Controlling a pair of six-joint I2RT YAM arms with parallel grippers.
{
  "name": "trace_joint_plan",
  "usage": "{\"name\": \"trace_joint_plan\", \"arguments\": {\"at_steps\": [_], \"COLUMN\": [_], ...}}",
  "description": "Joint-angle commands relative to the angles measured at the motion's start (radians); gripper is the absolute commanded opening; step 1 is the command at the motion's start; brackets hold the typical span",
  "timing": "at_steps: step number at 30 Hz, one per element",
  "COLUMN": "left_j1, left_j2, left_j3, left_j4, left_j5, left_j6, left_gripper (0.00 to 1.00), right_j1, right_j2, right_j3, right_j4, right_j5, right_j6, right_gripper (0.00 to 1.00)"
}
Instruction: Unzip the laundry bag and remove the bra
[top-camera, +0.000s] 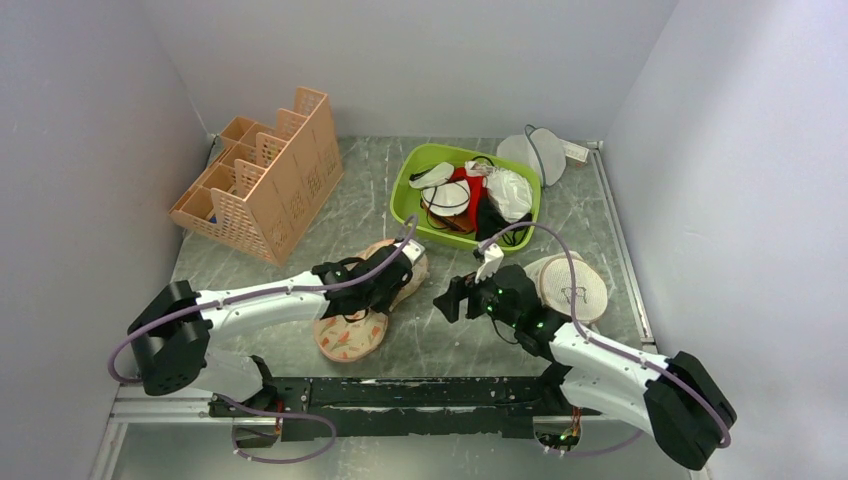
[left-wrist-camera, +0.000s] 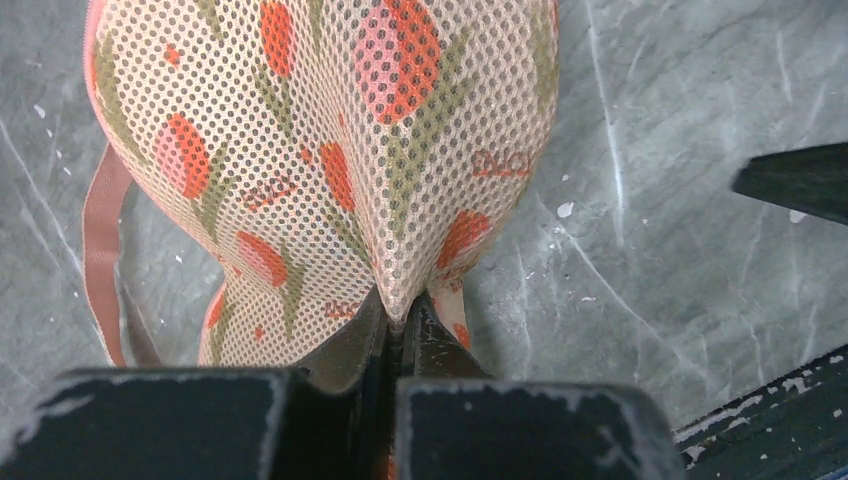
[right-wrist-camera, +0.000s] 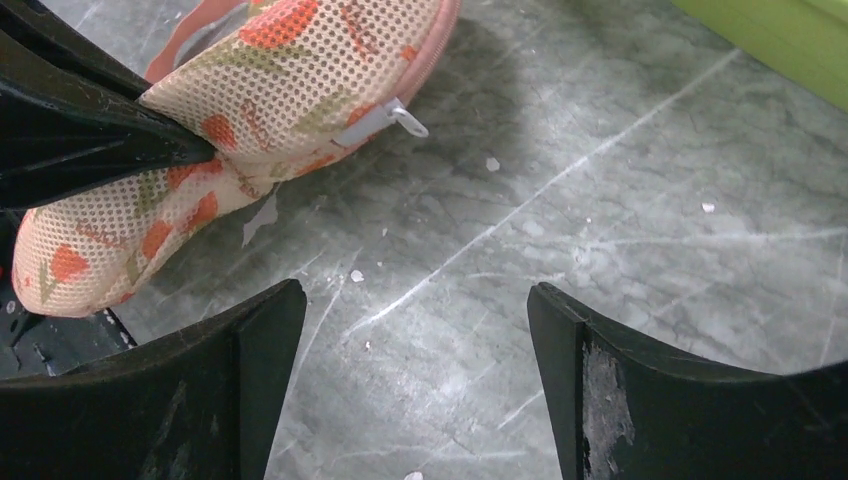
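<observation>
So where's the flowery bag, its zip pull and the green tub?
laundry bag (left-wrist-camera: 330, 130), left wrist view, printed mesh face.
zip pull (right-wrist-camera: 397, 118), right wrist view, grey tab.
green tub (top-camera: 404, 190), top view, left wall.

The top camera looks down from above and behind the arms, far enough off to take in the whole table (top-camera: 430, 345). The left wrist camera looks along the left gripper (left-wrist-camera: 395, 325), very close to the bag (left-wrist-camera: 330, 150). The right wrist camera looks low across the table past the right gripper (right-wrist-camera: 415, 292), near the bag. All three views share the bag and the marble beside it.
</observation>
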Motion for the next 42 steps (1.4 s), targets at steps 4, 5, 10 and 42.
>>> {"name": "trace_joint_plan", "arguments": {"at_steps": [4,5,10,42], "left_j1": [-0.009,-0.01,-0.027,-0.063], "left_j2": [-0.057,-0.063,-0.075,-0.112], "left_j3": [-0.02,-0.022,-0.03,-0.048], "left_j4": [0.071,0.072,0.064,0.061], "left_j5": [0.079,0.077,0.059,0.027], "left_j6": [0.045,0.044,0.041,0.029], "left_gripper": [0.07,0.07,0.07,0.07], "right_j1": [-0.03,-0.031,-0.062,-0.077], "right_j2": [0.118,0.135,0.19,0.454], "right_j3": [0.027,0.025,0.007,-0.031], "right_j4": [0.273,0.292,0.365,0.742], "right_j5": [-0.118,-0.126,-0.13,-0.287], "right_j6": [-0.146,-0.166,-0.214,-0.316], "right_gripper": [0.78,0.76,0.64,0.25]}}
